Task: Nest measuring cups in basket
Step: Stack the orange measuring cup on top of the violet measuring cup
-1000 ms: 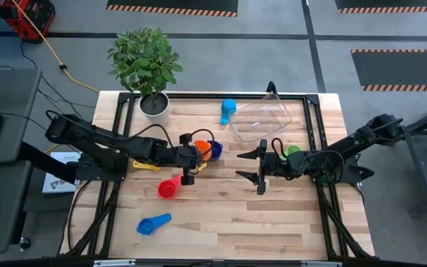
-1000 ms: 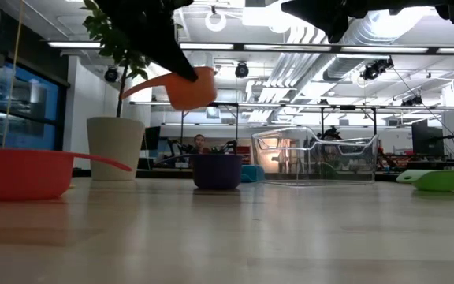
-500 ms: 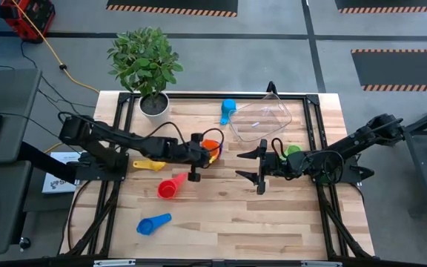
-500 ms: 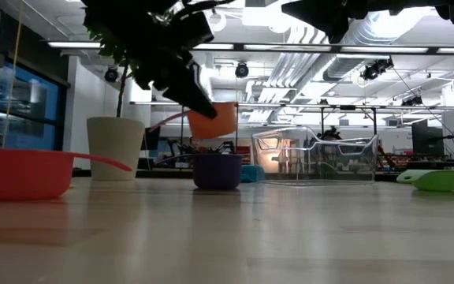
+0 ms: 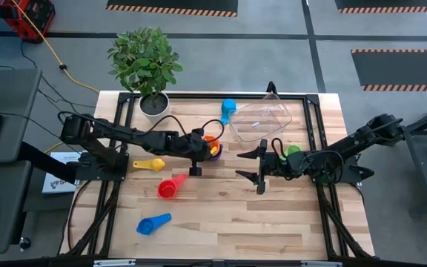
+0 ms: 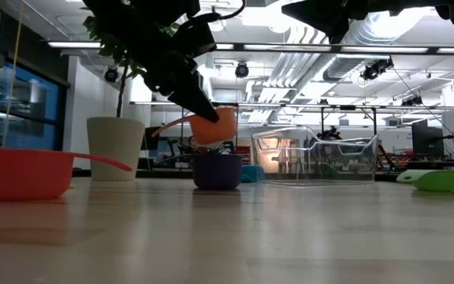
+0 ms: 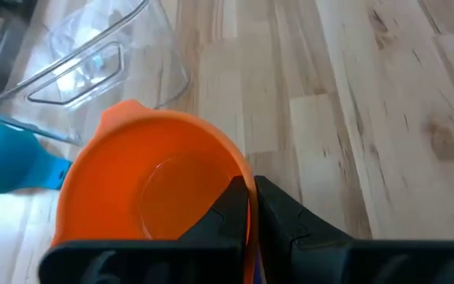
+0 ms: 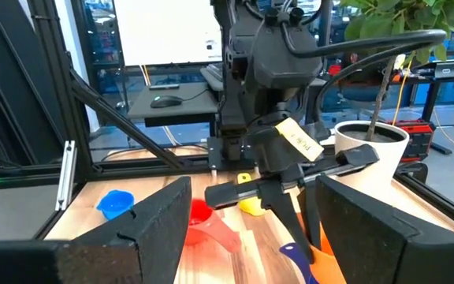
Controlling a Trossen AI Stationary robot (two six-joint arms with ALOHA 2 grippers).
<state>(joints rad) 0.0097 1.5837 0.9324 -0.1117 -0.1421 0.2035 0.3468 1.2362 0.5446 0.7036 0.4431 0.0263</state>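
Near the centre of the high view, left gripper (image 5: 207, 148) reaching in from the left edge, fingers pressed together on the rim of the orange measuring cup (image 7: 152, 189). Held clear of the table in the low view, orange cup hanging directly over the dark blue measuring cup (image 6: 217, 170), a small gap between the two. Just right of centre in the high view, right gripper (image 5: 250, 166) hovering above bare wood, fingers spread wide and holding nothing.

Toward the upper right of the high view, clear basket (image 5: 262, 119) sitting on the wooden table (image 5: 273, 222), tilted corner toward the back edge, no cup visible inside. Touching or just beside its left side, light blue measuring cup (image 5: 227, 110). Right of the basket's lower corner, partly behind the right arm, green measuring cup (image 5: 293, 150).

Left of centre, yellow measuring cup (image 5: 149, 164) lying flat; just below it, red measuring cup (image 5: 170, 186); lower left, a blue measuring cup (image 5: 153, 223) well apart from the rest. Upper left corner of the table, potted plant (image 5: 147, 67) in a white pot.
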